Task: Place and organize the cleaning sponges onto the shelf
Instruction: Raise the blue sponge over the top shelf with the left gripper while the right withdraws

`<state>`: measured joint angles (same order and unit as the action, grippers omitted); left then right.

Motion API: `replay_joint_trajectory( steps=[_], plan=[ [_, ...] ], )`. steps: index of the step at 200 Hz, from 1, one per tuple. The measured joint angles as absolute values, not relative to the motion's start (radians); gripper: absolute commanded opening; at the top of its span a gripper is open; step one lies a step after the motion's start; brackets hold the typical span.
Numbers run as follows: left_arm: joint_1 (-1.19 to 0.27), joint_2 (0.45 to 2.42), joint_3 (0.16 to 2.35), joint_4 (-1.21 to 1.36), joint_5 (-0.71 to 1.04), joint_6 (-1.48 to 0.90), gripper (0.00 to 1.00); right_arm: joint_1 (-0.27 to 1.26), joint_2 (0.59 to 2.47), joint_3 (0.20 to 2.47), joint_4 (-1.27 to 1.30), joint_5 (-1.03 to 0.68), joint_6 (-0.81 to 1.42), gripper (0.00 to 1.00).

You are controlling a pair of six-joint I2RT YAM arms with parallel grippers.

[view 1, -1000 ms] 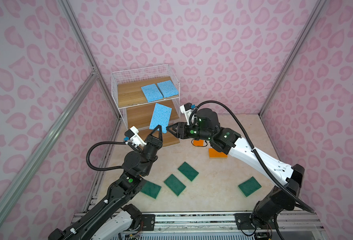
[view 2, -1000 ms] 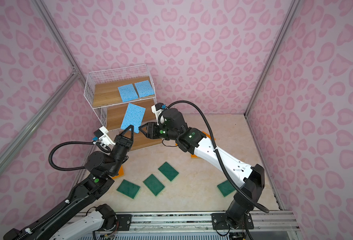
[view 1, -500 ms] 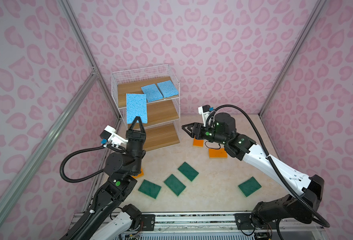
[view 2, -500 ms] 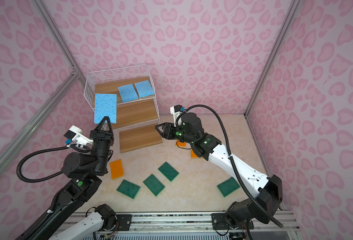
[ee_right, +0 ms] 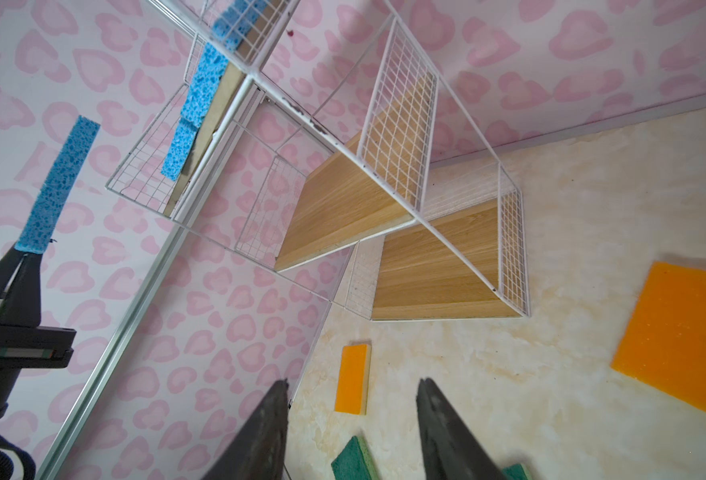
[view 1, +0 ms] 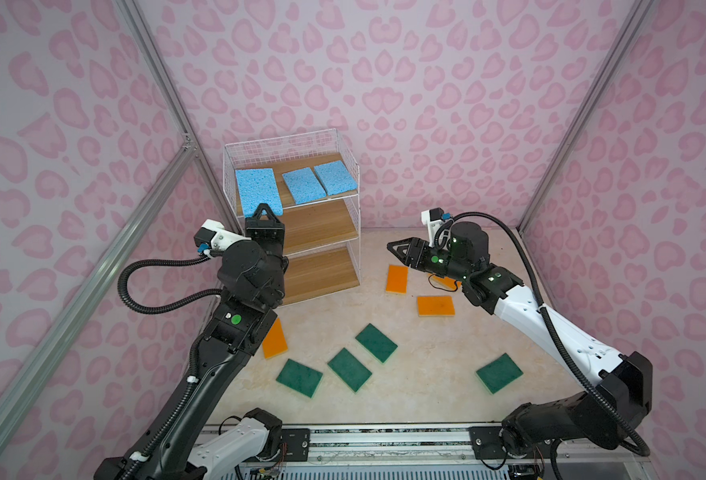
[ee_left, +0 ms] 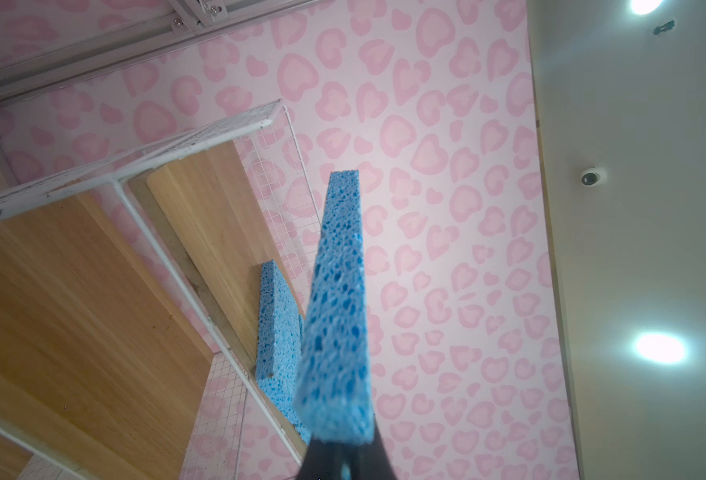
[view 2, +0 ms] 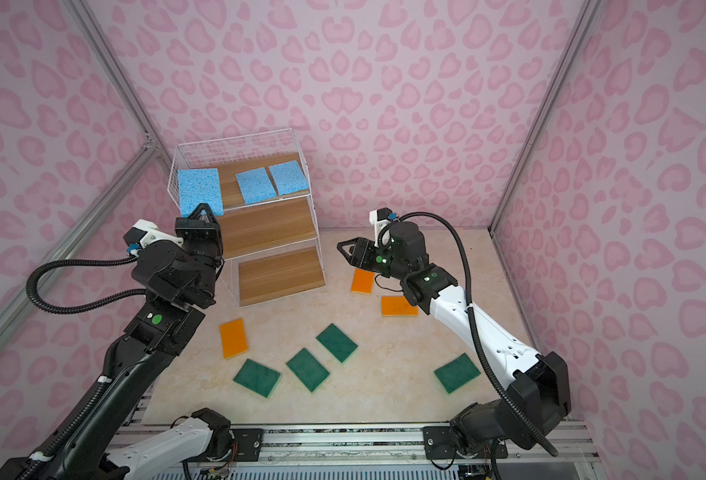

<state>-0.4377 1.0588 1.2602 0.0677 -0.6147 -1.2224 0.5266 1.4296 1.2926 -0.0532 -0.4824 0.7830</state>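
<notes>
Two blue sponges (view 1: 303, 185) (view 1: 335, 178) lie flat, side by side, on the right part of the top board of the shelf (view 1: 322, 226). A third blue sponge (view 1: 255, 189) is pinched by one short end in the left fingers (view 1: 263, 208), which are closed tight on it. It juts out level from them near the left end of the top tier. The right wrist view shows it clear of the wire frame, touching nothing. The middle and bottom boards are bare.

The right fingers (view 1: 399, 248) stand about half open with nothing between them, well above the table (view 1: 426, 395). Two orange sponges (view 1: 397, 279) (view 1: 435, 306) lie below them. A third (view 1: 276, 343) lies by the left arm, and a fourth (view 1: 447, 283) shows only as a sliver under the right arm. Four green sponges (view 1: 376, 343) (view 1: 349, 370) (view 1: 299, 377) (view 1: 499, 372) lie flat on the near part of the table.

The step in hand looks like setting the third blue sponge on the free left stretch of the top board to finish the blue row. That calls for carrying it in over the front wire without snagging the grid. It should then go down beside its neighbour without overlapping, and only then be let go. Held by one end and soft, it may flop. With eight sponges still on the table, the task is early. The right arm seems placed to take an orange one.
</notes>
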Motion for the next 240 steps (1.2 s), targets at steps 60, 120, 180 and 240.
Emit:
replay_joint_trajectory(
  steps=[60, 120, 180, 240],
  plan=[
    [-0.361, 1.208, 1.433, -0.091, -0.548, -1.317, 0.00, 0.448, 1.462, 1.253, 0.013, -0.549, 0.843, 0.51],
    [-0.321, 1.319, 1.526, -0.172, -0.479, -1.361, 0.00, 0.410, 1.464, 1.219, 0.059, -0.569, 0.867, 0.51],
    [-0.320, 1.367, 1.567, -0.216, -0.472, -1.377, 0.00, 0.386, 1.462, 1.213, 0.070, -0.570, 0.873, 0.51],
    [-0.320, 1.369, 1.584, -0.239, -0.484, -1.369, 0.00, 0.380, 1.462, 1.204, 0.084, -0.577, 0.881, 0.51]
  ],
)
